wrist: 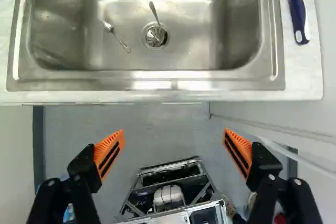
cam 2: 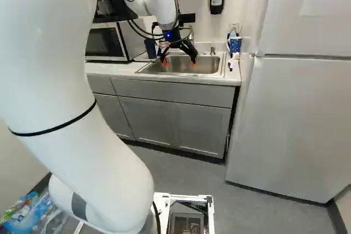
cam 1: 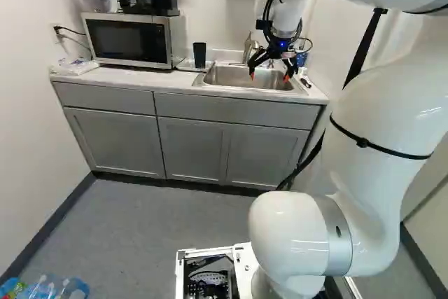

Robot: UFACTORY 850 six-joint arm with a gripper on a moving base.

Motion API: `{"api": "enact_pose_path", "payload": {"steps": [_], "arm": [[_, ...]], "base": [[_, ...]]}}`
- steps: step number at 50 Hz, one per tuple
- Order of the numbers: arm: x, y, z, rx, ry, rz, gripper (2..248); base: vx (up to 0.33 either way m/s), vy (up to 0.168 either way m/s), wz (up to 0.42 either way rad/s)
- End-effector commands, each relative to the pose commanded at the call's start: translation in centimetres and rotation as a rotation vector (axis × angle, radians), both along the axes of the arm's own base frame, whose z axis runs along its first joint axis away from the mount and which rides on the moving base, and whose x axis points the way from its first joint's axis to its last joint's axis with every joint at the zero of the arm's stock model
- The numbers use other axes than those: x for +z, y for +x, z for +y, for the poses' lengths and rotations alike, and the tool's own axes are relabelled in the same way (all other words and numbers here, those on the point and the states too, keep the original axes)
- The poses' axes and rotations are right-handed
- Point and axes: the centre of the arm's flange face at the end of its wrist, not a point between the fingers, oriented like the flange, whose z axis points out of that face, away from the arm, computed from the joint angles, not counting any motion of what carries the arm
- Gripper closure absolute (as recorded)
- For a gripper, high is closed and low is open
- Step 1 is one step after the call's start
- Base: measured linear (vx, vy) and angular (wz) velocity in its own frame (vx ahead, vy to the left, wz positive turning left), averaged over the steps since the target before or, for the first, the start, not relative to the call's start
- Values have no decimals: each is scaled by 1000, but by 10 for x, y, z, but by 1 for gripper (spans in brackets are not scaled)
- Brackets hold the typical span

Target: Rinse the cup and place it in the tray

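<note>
The arm (cam 1: 385, 120), cropped by both base views, ends in a wide-open end effector (cam 1: 269, 75).

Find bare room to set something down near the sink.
Bare: countertop before the microwave; sink floor from the drain toward the blue handle. Crowded: drain, with utensils in and beside it; tray, with the black cup.

The white arm (cam 1: 381, 131) rises at the right side of the left base view and bends forward at the top. Its black gripper (cam 1: 269, 75), upper right of centre, points downward; both fingers (wrist: 109, 153) stand widely apart.
</note>
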Motion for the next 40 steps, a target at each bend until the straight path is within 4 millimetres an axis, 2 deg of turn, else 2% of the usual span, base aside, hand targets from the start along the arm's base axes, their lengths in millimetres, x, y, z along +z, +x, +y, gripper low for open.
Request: {"api": "enact_pose_path", "payload": {"steps": [15, 40], "arm": [[0, 0, 0, 0, 0, 0, 3], [0, 0, 0, 0, 0, 0, 3]], "base": [[-107, 44, -163], [-70, 52, -1]]}}
